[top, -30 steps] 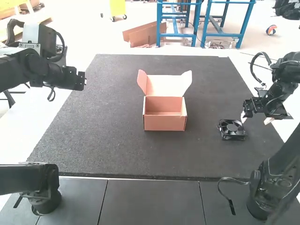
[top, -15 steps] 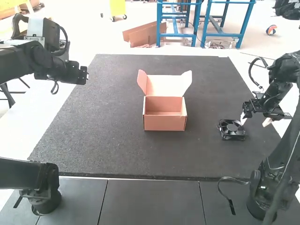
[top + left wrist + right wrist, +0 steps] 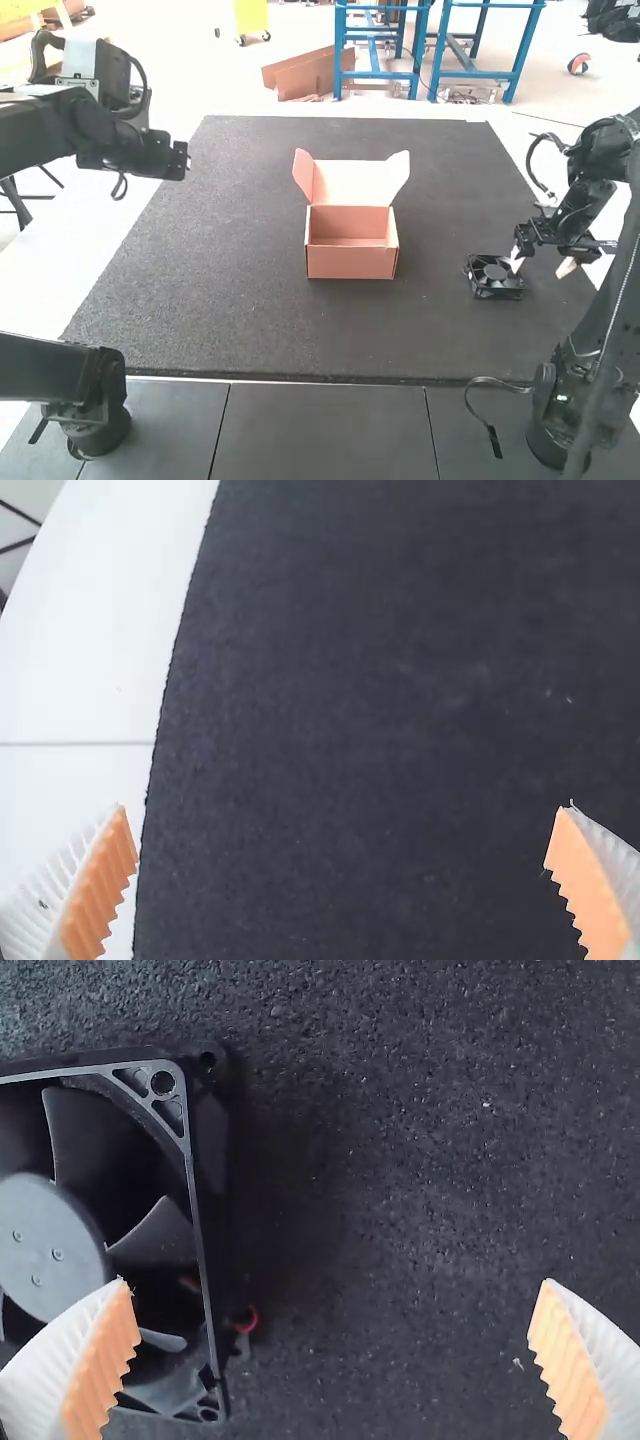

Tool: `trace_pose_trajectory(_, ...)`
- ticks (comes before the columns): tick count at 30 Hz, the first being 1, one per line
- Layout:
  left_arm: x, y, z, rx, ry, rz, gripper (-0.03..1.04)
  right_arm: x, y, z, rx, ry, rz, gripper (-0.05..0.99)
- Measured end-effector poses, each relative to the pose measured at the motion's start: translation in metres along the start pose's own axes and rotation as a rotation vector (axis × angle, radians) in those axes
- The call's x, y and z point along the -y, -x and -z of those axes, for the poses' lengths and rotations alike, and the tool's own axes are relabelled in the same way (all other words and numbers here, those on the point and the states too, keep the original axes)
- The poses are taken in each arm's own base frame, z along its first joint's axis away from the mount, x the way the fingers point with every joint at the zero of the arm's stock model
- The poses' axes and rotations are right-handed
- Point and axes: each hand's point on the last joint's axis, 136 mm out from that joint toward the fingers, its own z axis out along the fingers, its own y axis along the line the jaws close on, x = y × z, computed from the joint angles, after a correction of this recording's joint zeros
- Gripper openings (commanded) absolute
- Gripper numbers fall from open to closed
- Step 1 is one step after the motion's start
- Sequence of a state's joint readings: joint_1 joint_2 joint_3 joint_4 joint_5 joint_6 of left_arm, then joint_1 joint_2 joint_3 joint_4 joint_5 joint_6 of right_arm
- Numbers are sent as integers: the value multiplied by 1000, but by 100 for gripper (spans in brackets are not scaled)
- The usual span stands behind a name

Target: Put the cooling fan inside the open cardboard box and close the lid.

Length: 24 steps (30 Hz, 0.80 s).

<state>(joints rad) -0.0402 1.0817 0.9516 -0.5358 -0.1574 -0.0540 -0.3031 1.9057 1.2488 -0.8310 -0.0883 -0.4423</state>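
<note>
Cooling fan [image 3: 494, 275] lies right of cardboard box [image 3: 351, 260].

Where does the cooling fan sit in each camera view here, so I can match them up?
High view: the cooling fan lies toward the right of the black mat, right of the cardboard box, beside the right gripper.
Left wrist view: mat edge and white table under the left gripper.
Right wrist view: the fan lies flat by one of the open jaws.
Shared landmark: the black mat.
</note>
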Motion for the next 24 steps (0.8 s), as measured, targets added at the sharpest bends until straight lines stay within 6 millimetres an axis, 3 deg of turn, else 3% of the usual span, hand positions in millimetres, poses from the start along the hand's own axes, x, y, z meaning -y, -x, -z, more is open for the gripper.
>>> trace_pose_trajectory(24,0,-2,-1,-15,0,-2,97,0,-8,-11,-48,9,-4,90)
